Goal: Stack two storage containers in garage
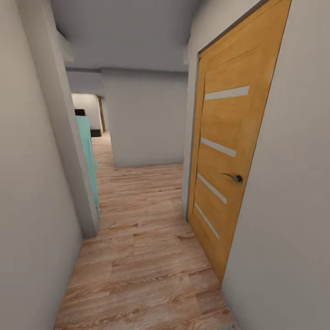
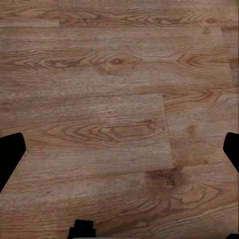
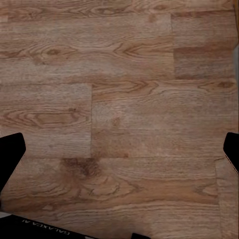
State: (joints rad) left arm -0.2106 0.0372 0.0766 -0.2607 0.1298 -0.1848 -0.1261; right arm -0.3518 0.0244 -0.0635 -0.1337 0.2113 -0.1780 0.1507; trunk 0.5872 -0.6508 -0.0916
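Wood plank floor (image 1: 146,275): one, seen beneath both jaws. Left gripper (image 2: 122,149): jaws spread wide, nothing held. Right gripper (image 3: 122,149): jaws spread wide, nothing held. Wooden door (image 1: 229,165): one, shut, at right, with four pale strips. White wall (image 1: 27,206): at left, edging a narrow, unobstructed corridor. Teal panel (image 1: 88,156): one, beyond.

Teal panel (image 1: 87,156) mostly hidden behind wall corner (image 1: 68,137); door (image 1: 229,151) top cut off.

Brown grained wood-plank floor (image 1: 146,256), pale grey walls (image 1: 146,119), orange-tan door (image 1: 224,174) with whitish stripes, turquoise panel (image 1: 88,151).
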